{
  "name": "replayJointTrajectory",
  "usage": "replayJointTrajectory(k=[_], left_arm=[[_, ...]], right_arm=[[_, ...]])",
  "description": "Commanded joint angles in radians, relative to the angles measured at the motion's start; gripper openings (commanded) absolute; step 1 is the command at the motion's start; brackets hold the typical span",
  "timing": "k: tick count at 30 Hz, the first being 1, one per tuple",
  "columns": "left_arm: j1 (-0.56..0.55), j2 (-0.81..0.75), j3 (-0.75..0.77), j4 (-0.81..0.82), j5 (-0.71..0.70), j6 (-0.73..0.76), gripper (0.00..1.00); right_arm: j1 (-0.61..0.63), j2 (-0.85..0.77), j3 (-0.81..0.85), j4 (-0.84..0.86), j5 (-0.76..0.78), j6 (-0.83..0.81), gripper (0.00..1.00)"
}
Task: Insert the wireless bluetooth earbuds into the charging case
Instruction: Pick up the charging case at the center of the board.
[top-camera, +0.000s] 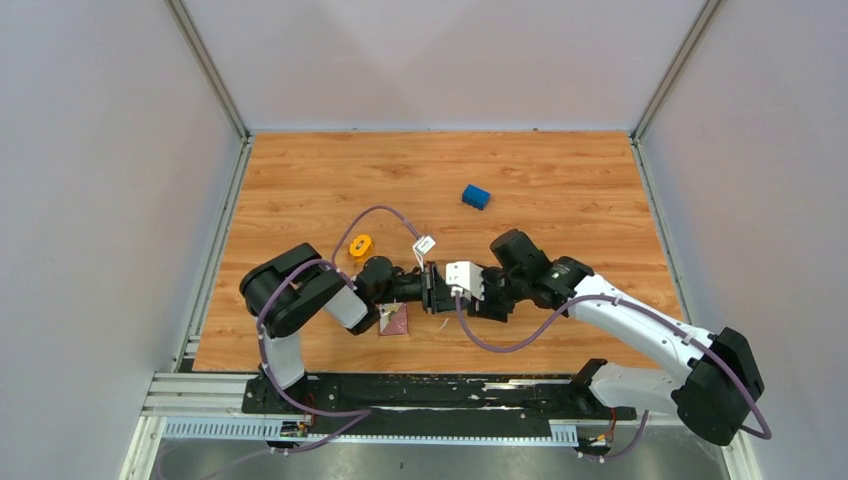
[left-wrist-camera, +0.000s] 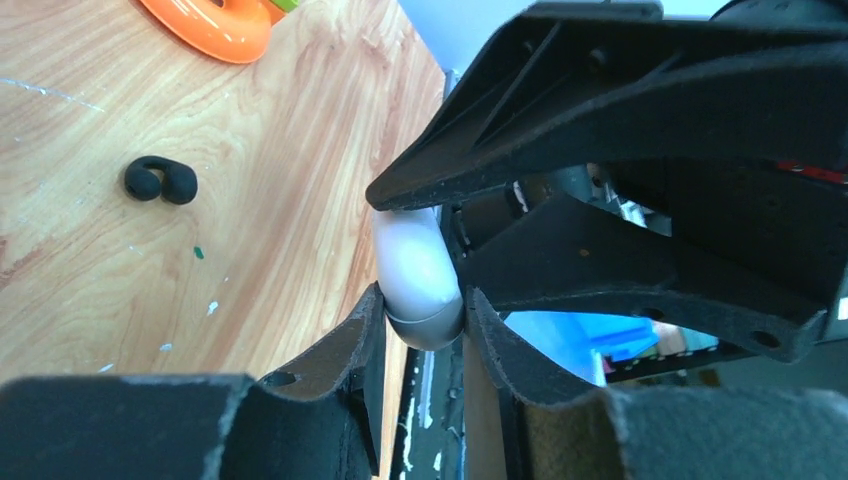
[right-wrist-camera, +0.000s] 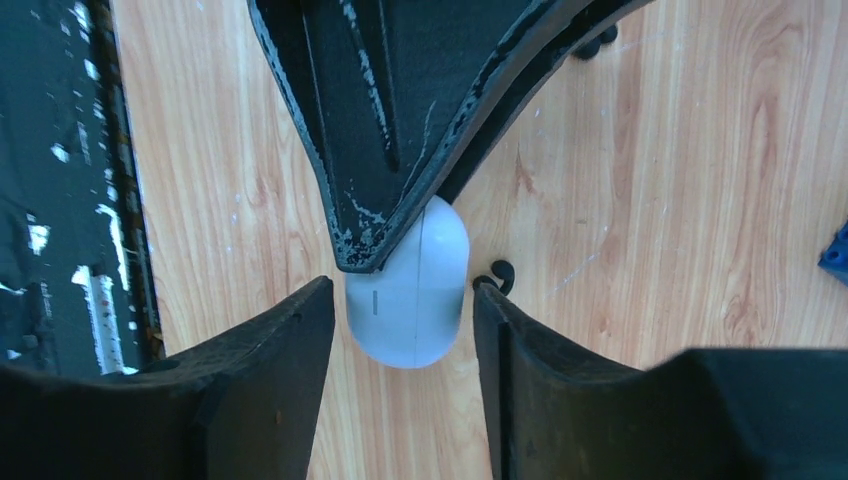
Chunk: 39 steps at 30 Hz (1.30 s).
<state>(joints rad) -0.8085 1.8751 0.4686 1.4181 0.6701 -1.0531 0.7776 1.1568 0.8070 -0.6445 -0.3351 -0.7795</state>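
**Charging case between both sets of jaws, earbuds out on the desk**

Seeing the left jaws shut right down on the charging case: fingers pressed onto one rounded end, one per side, no gap. Right jaws about half open, straddling the opposite end of the same case from the other direction. Thin slivers of wood showing between the right fingers and the white shell on both sides in the right wrist view, so no clamp there. Tips of the two sets close together, with one left finger lying across the case in that view. Closed lid, going by the seam line round the shell. The case hangs above the desk.

Wireless bluetooth earbuds not in the case. One black bud on the wood just beside the right fingertip, mostly hidden. Other bud further out at the frame edge, partly behind the left finger. One bud also plain in the left wrist view, lying apart from the case.

Further out: left arm and right arm meeting nose to nose around mid-desk, toward the near edge. Orange ring just beyond the left arm. Small dark red square on the wood beside the left arm. Blue block further back, well apart from the rest.
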Motion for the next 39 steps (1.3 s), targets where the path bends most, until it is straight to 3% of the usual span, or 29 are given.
replayJointTrajectory(k=[1, 6, 8, 11, 19, 27, 39], left_arm=[[-0.001, -0.201, -0.012, -0.173, -0.003, 0.279, 0.02], [-0.029, -0.513, -0.05, -0.588, -0.118, 0.697, 0.0], [-0.042, -0.612, -0.104, -0.567, -0.126, 0.806, 0.0], [-0.053, -0.695, -0.237, -0.382, -0.137, 0.911, 0.03], [-0.064, -0.676, -0.229, -0.394, -0.13, 0.969, 0.04], [-0.07, -0.694, -0.269, -0.301, -0.152, 0.972, 0.04], [-0.084, -0.677, -0.271, -0.263, -0.134, 0.97, 0.05]], right_arm=[[-0.09, -0.046, 0.099, 0.012, -0.18, 0.051, 0.58], [-0.297, -0.001, 0.224, -0.106, -0.577, 0.008, 0.65], [-0.309, 0.038, 0.28, -0.175, -0.644, -0.034, 0.65], [-0.31, 0.088, 0.348, -0.232, -0.732, -0.066, 0.63], [-0.252, 0.204, 0.465, -0.378, -0.74, -0.19, 0.52], [-0.179, 0.195, 0.32, -0.24, -0.632, -0.141, 0.5], [-0.15, 0.289, 0.317, -0.247, -0.612, -0.166, 0.39]])
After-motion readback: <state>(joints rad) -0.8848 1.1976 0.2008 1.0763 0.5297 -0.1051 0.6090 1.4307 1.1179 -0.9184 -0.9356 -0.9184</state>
